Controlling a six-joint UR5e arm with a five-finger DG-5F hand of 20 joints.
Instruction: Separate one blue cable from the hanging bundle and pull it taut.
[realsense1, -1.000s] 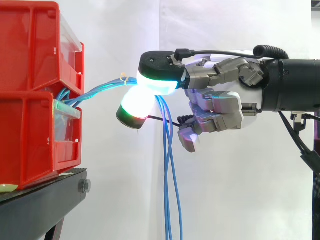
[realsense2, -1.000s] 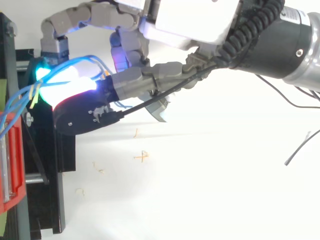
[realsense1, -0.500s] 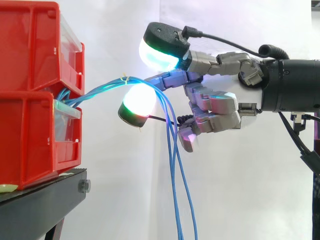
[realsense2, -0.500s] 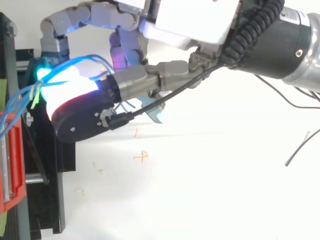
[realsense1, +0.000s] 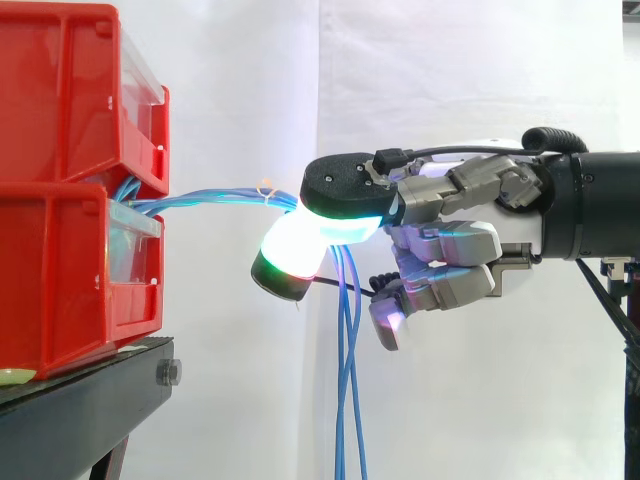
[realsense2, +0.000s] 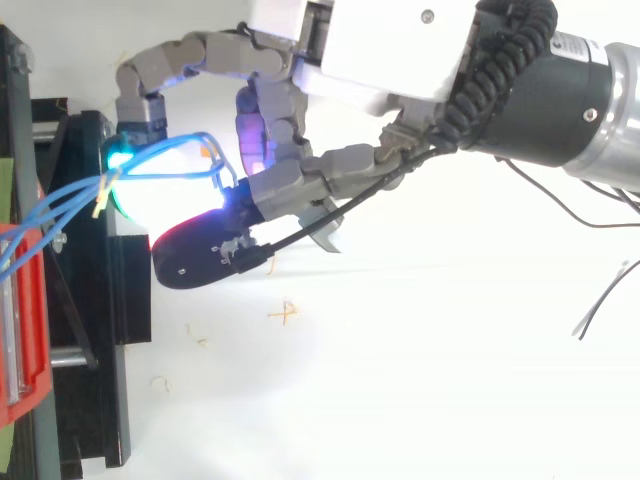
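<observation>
Blue cables (realsense1: 347, 380) are seen in the side view leaving the gap between two stacked red bins (realsense1: 60, 100) at the left, where their origin is hidden. They are drawn almost level to the right, past a pale tie (realsense1: 266, 188), to the hand (realsense1: 460, 235). There they are pinched between two glowing fingertips (realsense1: 340, 185). Whether one strand or several is caught cannot be made out. From the pinch they hang straight down and are cut off by the lower edge.

In the top view the hand (realsense2: 380, 50) is curled, and the cables are looped over a glowing fingertip, running leftward to the bins.
</observation>
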